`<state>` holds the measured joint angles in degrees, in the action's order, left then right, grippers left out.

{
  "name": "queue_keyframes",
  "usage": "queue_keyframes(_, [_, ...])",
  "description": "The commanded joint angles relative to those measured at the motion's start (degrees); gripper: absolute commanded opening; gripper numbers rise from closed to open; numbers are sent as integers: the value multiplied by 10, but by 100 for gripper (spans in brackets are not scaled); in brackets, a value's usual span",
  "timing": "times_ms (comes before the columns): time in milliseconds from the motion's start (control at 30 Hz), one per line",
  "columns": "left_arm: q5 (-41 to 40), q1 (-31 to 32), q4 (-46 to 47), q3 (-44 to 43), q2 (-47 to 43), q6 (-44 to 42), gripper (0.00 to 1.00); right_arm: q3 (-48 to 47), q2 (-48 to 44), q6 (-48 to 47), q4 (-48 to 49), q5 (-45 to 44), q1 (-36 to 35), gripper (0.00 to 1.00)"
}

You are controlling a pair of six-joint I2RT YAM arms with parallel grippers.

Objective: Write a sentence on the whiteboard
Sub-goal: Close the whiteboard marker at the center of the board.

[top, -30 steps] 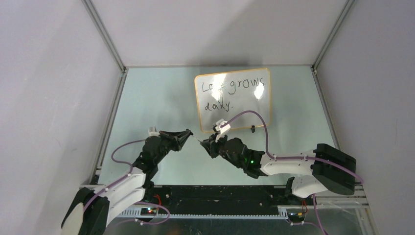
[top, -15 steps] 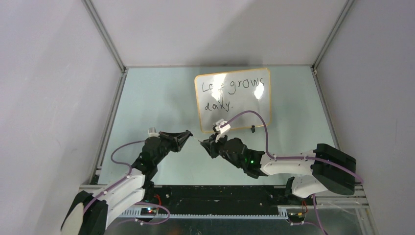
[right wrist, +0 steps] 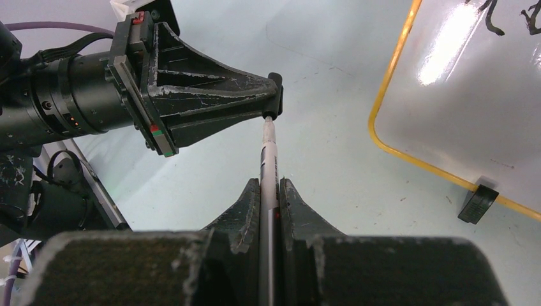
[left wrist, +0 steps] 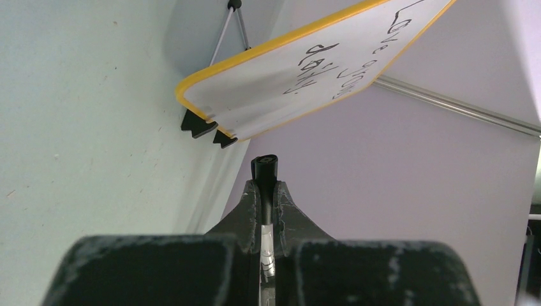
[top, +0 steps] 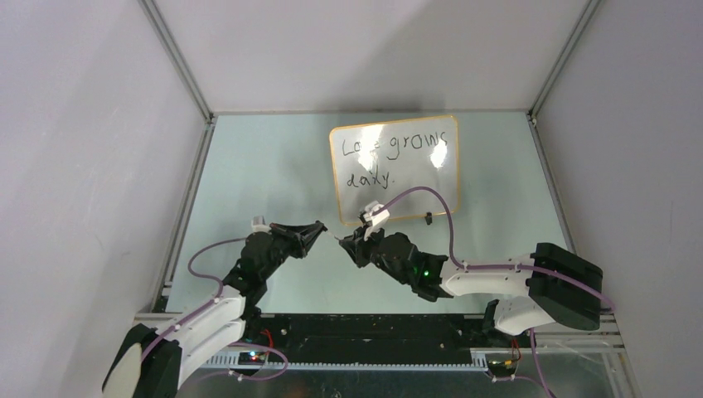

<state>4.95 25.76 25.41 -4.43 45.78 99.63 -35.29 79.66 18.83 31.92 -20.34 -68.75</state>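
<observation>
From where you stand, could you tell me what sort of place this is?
Probably a lab robot cell: plain white walls on an aluminium frame enclose a table, with two arms bolted at its near edge and a whiteboard.

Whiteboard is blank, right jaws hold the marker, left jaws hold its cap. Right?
The whiteboard is not blank: the sentence is written on it in two lines, as the top external view shows. The right gripper does hold the marker, the left gripper its cap.
</observation>
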Motion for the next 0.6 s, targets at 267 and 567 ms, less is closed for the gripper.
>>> queue_keyframes(267, [14,11,1,6,-7,5,0,-21,3,2,12,-8,3,0])
queue_keyframes(567, [5,48,-13,-3,-23,25,0,-44,17,-16,-13,-42,-12,0])
